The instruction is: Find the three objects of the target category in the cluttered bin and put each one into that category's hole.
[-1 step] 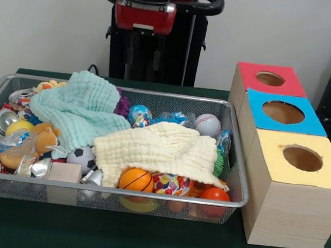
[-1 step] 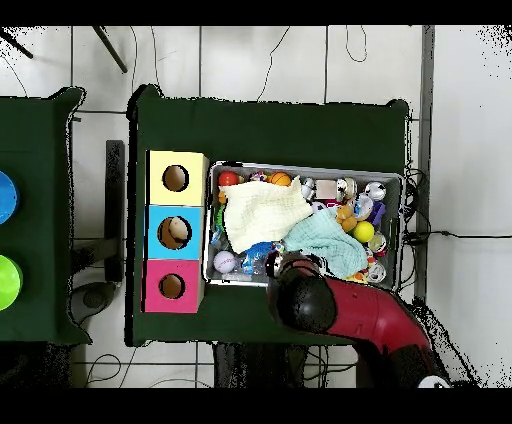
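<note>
A wire mesh bin (image 1: 231, 203) (image 2: 305, 167) holds mixed clutter. A mint cloth (image 1: 79, 111) (image 2: 325, 240) and a cream cloth (image 1: 163, 150) (image 2: 262, 210) lie over much of it. Showing around them are a basketball (image 1: 136, 180), a soccer ball (image 1: 82, 158), a baseball (image 1: 207, 124) (image 2: 225, 261), a red ball (image 1: 215, 194), a yellow ball (image 1: 18, 126), crushed cans (image 1: 4, 119), an orange plush toy (image 1: 44, 138) and a wooden block (image 1: 65, 173). My gripper (image 1: 142, 60) hangs open and empty above the bin's far rim. In the overhead view the arm (image 2: 310, 300) hides it.
Beside the bin stand three wooden boxes, each with a round hole on top: red (image 1: 270, 79) (image 2: 172, 286), blue (image 1: 283, 112) (image 2: 176, 232) and yellow (image 1: 302, 158) (image 2: 176, 178). Something pale shows inside the blue box's hole. Green cloth covers the table (image 1: 142, 239).
</note>
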`<action>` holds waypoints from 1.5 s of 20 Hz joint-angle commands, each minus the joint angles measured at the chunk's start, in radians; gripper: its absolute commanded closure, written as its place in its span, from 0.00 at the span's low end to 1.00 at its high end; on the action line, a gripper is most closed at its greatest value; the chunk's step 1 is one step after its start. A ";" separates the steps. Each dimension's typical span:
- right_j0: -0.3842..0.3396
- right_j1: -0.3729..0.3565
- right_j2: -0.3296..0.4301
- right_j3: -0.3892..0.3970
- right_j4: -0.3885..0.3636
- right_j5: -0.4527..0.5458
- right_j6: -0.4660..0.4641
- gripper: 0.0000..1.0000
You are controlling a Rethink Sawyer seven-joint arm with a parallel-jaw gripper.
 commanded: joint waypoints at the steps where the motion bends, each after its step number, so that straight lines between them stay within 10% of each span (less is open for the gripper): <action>1: -0.089 0.000 0.118 -0.034 -0.083 0.116 -0.132 0.00; 30: -0.311 0.025 0.258 -0.086 -0.204 0.196 -0.165 0.00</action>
